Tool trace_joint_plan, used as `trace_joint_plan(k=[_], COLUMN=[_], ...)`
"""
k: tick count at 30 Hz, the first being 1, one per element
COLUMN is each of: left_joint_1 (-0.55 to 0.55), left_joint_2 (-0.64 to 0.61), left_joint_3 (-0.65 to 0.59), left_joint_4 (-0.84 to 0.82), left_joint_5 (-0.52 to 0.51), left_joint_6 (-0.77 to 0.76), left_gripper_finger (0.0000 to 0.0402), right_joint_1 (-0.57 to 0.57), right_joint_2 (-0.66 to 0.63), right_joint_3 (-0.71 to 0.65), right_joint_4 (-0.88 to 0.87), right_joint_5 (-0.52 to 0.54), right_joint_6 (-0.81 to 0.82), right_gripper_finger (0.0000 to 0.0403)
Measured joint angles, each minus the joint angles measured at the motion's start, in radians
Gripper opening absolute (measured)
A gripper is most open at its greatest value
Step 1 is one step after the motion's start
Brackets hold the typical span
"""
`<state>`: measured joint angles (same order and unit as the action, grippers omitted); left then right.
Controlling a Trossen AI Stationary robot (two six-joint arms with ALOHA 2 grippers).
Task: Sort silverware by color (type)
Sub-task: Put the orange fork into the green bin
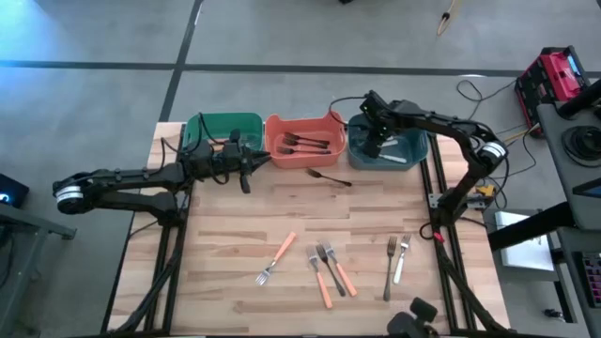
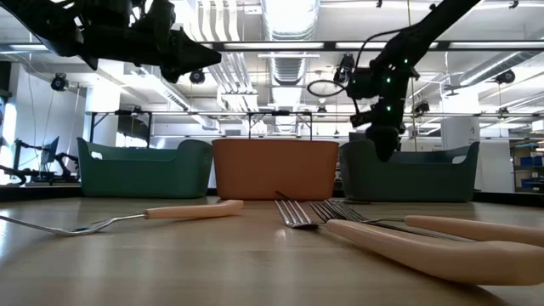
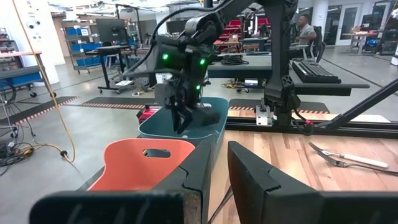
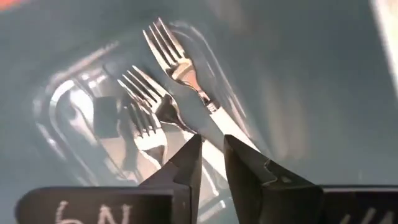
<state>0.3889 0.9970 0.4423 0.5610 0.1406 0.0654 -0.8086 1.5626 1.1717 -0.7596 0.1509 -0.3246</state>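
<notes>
The right hand (image 1: 374,143) hangs just over the blue-grey bin (image 1: 413,156), with its fingers (image 4: 186,163) a small gap apart and nothing between them; the silver forks (image 4: 171,87) lie below it on the bin floor. This looks like a release, so a good way is to rise straight up, without brushing the bin wall or the forks, before going to the next piece. The left hand (image 1: 246,169) waits by the green bin (image 1: 202,127); it is nearly closed. In the right wrist view the forks lie about parallel, tines away from the hand. On the worktop (image 1: 225,253) remain three orange-handled forks (image 1: 277,258), one pale fork (image 1: 396,263) and three dark forks (image 1: 329,177).
</notes>
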Motion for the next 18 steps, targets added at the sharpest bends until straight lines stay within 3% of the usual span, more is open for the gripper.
trace_joint_plan(k=[10, 18], left_joint_1=[-0.029, -0.199], left_joint_2=[0.0, 0.044], left_joint_3=[0.0, 0.0], left_joint_4=[-0.035, -0.044], left_joint_5=[0.0, -0.006], left_joint_6=[-0.094, -0.274], left_gripper_finger=[0.0038, 0.0038], right_joint_1=[0.154, 0.341], right_joint_2=[-0.179, -0.316], right_joint_3=[0.0, -0.076], right_joint_4=[0.031, 0.213], right_joint_5=[0.0, 0.0], right_joint_6=[0.113, 0.177], right_gripper_finger=[0.0019, 0.0013])
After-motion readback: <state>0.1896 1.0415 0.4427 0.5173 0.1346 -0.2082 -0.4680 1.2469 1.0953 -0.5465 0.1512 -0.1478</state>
